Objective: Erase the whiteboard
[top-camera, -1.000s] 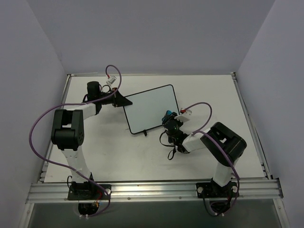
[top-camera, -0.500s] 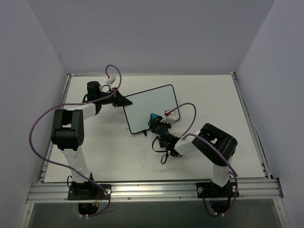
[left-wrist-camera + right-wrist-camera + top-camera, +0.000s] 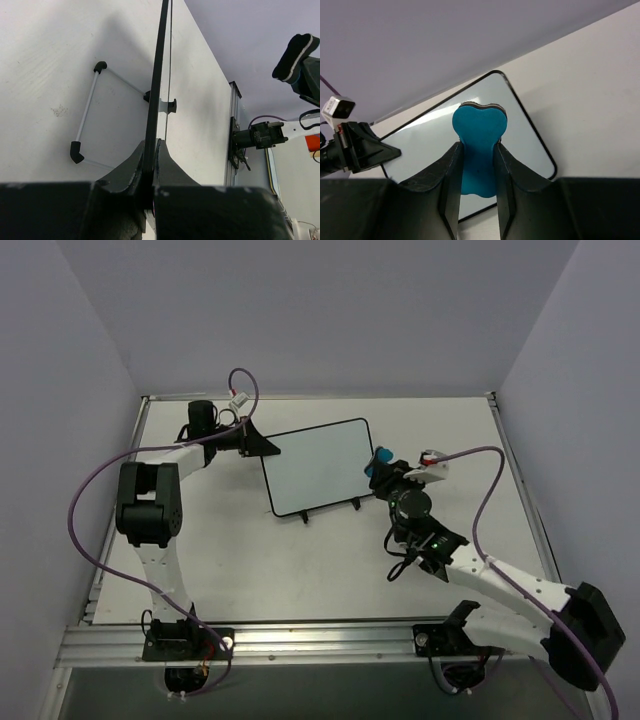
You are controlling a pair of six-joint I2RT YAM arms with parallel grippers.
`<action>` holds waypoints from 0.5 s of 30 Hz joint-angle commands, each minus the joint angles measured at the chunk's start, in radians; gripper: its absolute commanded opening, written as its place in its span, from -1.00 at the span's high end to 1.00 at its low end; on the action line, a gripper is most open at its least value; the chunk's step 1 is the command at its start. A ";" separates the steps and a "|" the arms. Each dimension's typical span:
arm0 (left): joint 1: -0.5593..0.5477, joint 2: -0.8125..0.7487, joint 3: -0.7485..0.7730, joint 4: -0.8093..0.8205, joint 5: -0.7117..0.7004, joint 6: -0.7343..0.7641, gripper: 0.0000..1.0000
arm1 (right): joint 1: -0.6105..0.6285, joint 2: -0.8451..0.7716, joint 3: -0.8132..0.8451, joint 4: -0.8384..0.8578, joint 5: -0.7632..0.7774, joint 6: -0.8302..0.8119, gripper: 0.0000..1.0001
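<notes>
The whiteboard (image 3: 315, 466) stands tilted on its two black feet mid-table, its face blank white. My left gripper (image 3: 262, 447) is shut on its upper-left edge; in the left wrist view the black frame (image 3: 159, 75) runs edge-on between the jaws. My right gripper (image 3: 383, 468) is shut on the blue bone-shaped eraser (image 3: 381, 458), held just right of the board's right edge. In the right wrist view the eraser (image 3: 479, 145) sits between the fingers, with the board (image 3: 430, 140) behind it.
The white tabletop (image 3: 240, 560) is ringed by a metal rail (image 3: 320, 638) at the near edge. Purple cables loop over both arms. The board's wire stand (image 3: 87, 107) shows in the left wrist view.
My right gripper with the eraser has swung from the board's lower edge up and to the right, off the board's right side. The left gripper and board shifted slightly.
</notes>
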 commanded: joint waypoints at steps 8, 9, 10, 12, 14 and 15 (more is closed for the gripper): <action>0.010 0.096 0.111 -0.242 -0.233 0.226 0.95 | -0.167 -0.150 -0.033 -0.473 -0.036 0.081 1.00; 0.010 0.098 0.130 -0.282 -0.244 0.251 0.95 | -0.183 -0.147 -0.036 -0.500 -0.053 0.085 1.00; 0.010 0.098 0.170 -0.319 -0.257 0.307 0.95 | -0.201 -0.133 -0.038 -0.511 -0.060 0.089 1.00; 0.017 0.112 0.206 -0.403 -0.273 0.338 0.95 | -0.271 -0.114 -0.038 -0.534 -0.093 0.084 1.00; 0.025 0.118 0.220 -0.394 -0.271 0.332 0.95 | -0.321 -0.087 -0.036 -0.534 -0.162 0.067 1.00; 0.025 0.127 0.227 -0.399 -0.271 0.337 0.95 | -0.368 -0.078 -0.030 -0.548 -0.185 0.061 1.00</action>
